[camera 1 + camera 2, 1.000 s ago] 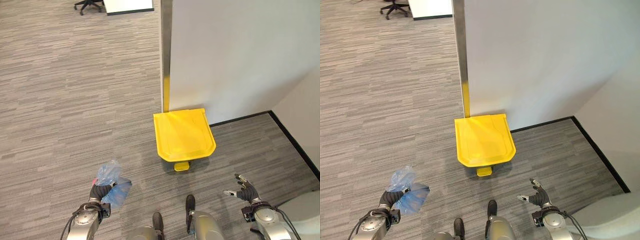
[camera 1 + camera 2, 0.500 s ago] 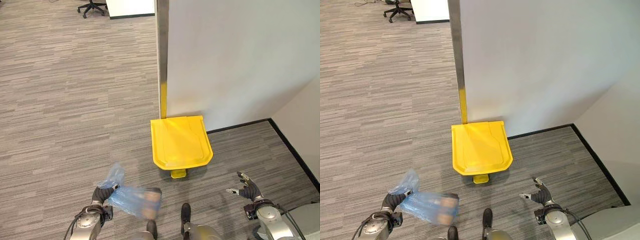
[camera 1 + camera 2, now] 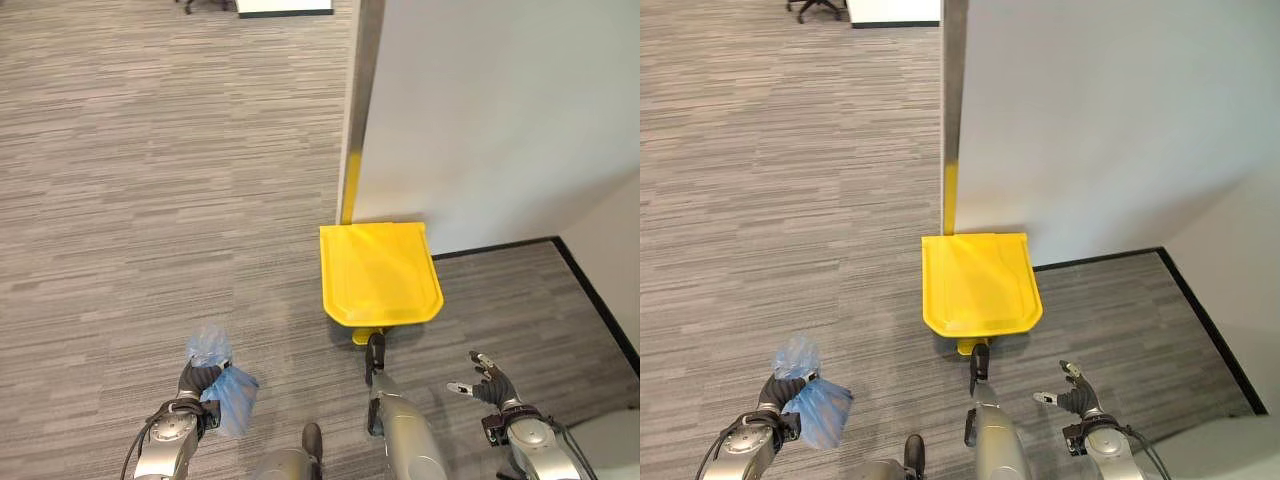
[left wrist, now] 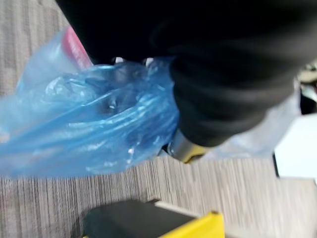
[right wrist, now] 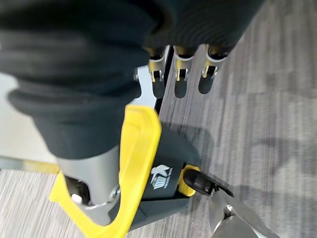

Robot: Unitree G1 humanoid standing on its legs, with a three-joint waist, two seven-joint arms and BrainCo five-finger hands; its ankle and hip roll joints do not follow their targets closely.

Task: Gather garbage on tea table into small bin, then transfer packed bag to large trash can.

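Observation:
A blue plastic bag (image 3: 225, 392) with rubbish inside hangs low at the left, above the carpet. My left hand (image 3: 198, 377) is shut on its gathered neck. Up close, the bag (image 4: 89, 124) bulges beside that hand's dark cover (image 4: 228, 84). The large yellow trash can (image 3: 380, 272) stands ahead at the foot of the wall with its lid down and a yellow pedal (image 3: 360, 337) at its front. My right hand (image 3: 488, 381) hovers open, low at the right of the can, holding nothing. Its fingers (image 5: 181, 74) point past the can's yellow lid (image 5: 141, 144).
A white partition wall (image 3: 500, 120) with a metal corner post (image 3: 358, 110) rises behind the can. A black baseboard (image 3: 590, 285) runs along the right. An office chair (image 3: 815, 8) stands far back. Grey carpet (image 3: 150, 200) stretches open to the left.
The bag swung out to the right half a second ago and now hangs back by my left hand. The camera has shifted, moving the can slightly right in view. My right hand holds the same pose.

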